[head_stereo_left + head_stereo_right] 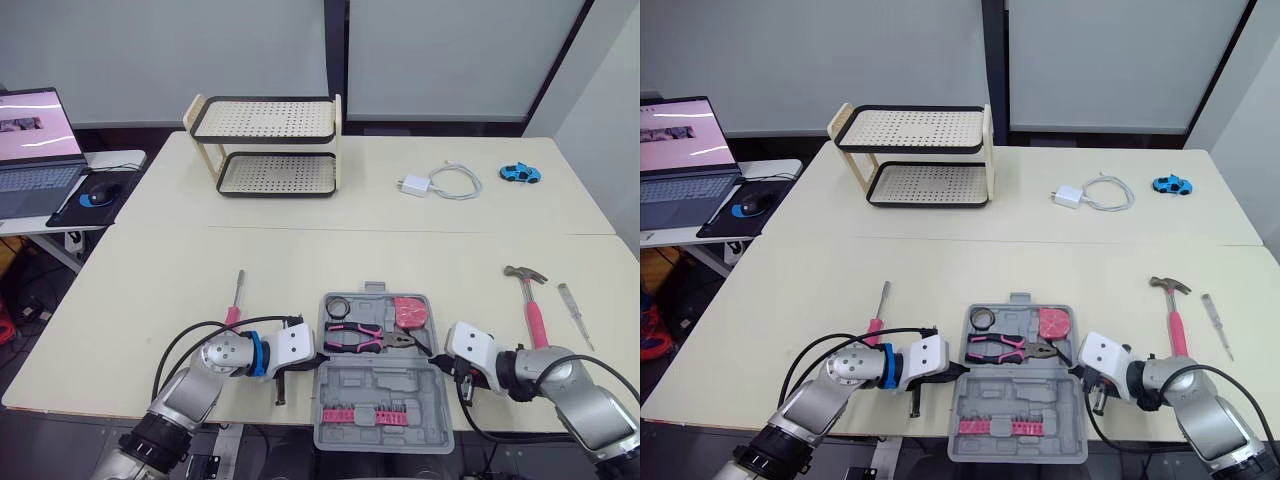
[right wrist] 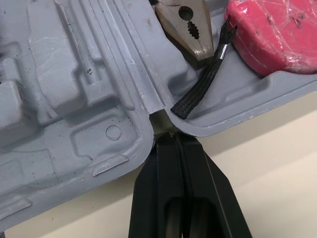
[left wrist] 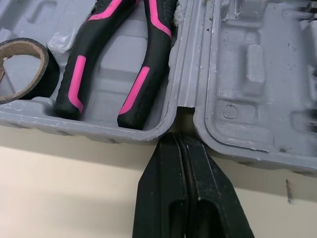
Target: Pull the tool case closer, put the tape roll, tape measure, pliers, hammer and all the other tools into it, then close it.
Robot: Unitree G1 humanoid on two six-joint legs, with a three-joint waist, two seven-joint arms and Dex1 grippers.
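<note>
The grey tool case (image 1: 372, 385) lies open near the table's front edge. Its far half holds the black tape roll (image 1: 337, 304), pink-and-black pliers (image 1: 365, 338) and the pink tape measure (image 1: 410, 312). A row of pink bits (image 1: 362, 414) sits in the near half. My left gripper (image 3: 179, 144) is shut, its tips in the hinge notch on the case's left side. My right gripper (image 2: 172, 141) is shut too, its tips in the right-side hinge notch. The pink-handled hammer (image 1: 532, 302) lies on the table right of the case.
A clear-handled screwdriver (image 1: 575, 311) lies beside the hammer. A pink-handled screwdriver (image 1: 236, 299) lies left of the case. Farther back stand a two-tier rack (image 1: 268, 146), a charger with cable (image 1: 440, 183) and a blue toy car (image 1: 520, 173). A laptop (image 1: 35, 140) sits at the far left.
</note>
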